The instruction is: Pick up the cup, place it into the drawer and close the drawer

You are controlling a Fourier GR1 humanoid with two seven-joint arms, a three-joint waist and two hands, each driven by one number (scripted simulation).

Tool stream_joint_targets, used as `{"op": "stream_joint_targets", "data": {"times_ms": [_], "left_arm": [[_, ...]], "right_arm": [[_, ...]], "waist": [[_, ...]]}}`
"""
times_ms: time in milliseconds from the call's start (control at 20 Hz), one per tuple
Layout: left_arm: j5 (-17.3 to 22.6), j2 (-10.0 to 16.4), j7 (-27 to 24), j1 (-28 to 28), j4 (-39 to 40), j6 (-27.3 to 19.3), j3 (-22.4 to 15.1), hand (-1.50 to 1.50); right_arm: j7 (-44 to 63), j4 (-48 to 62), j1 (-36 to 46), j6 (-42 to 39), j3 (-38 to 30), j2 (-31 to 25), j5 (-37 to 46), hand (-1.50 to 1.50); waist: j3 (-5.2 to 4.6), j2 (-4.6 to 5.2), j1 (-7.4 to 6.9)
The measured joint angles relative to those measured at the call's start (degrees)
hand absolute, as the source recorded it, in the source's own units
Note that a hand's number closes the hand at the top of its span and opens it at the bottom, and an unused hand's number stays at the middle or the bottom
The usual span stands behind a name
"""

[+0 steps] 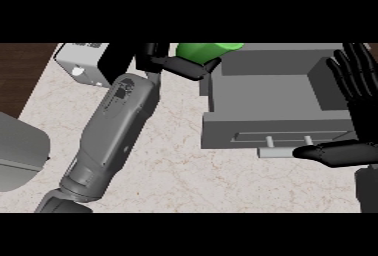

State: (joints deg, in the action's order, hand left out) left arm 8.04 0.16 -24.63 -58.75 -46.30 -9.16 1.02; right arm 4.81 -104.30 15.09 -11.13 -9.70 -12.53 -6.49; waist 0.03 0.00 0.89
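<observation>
Right hand [362, 95] rests at the right edge of the frame, open with its fingers straight, and its thumb lies just beside the drawer handle [284, 150] at the lower right. From there I could nudge the front by accident and shift the target under the cup.

Past the bare marble tabletop [177, 170], the grey drawer [273, 127] stands pulled out at centre right, its well showing nothing inside.

Furthest up, at top centre, my left hand [181, 65] is curled round the green cup [207, 50], which hangs at the drawer's upper left corner, about over the rim rather than over the well. I'd judge that the main risk: if I let go here, the cup could catch the wall and tip, or fall outside onto the tabletop. If I lower it before moving further right, its base could clip the edge.
</observation>
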Motion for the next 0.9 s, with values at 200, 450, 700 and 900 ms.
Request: {"op": "stream_joint_targets", "data": {"times_ms": [200, 450, 700, 900], "left_arm": [[1.67, -0.10, 4.83, -7.77, 6.29, -5.13, -2.44, 1.50], [4.42, -0.15, 8.94, -14.65, 14.92, -9.81, -6.52, 1.50], [6.29, -0.16, 10.90, -18.38, 22.88, -10.71, -10.33, 1.50], [7.07, -0.16, 12.12, -18.27, 27.18, -7.74, -14.06, 1.50]], "right_arm": [[1.09, -0.59, 1.13, 0.28, 0.41, 0.09, -0.07, -1.50], [1.29, -0.52, 1.48, -0.05, 0.96, 0.19, -0.15, -1.50], [0.41, 0.11, 2.73, -0.48, 1.33, 0.44, -0.51, -1.50], [-0.08, 0.87, 3.80, -1.36, 1.74, 0.24, -0.86, -1.50]], "waist": [[0.02, 0.28, 1.07], [0.03, 0.61, 2.32], [0.08, 1.25, 4.14], [0.10, 1.78, 5.89]]}}
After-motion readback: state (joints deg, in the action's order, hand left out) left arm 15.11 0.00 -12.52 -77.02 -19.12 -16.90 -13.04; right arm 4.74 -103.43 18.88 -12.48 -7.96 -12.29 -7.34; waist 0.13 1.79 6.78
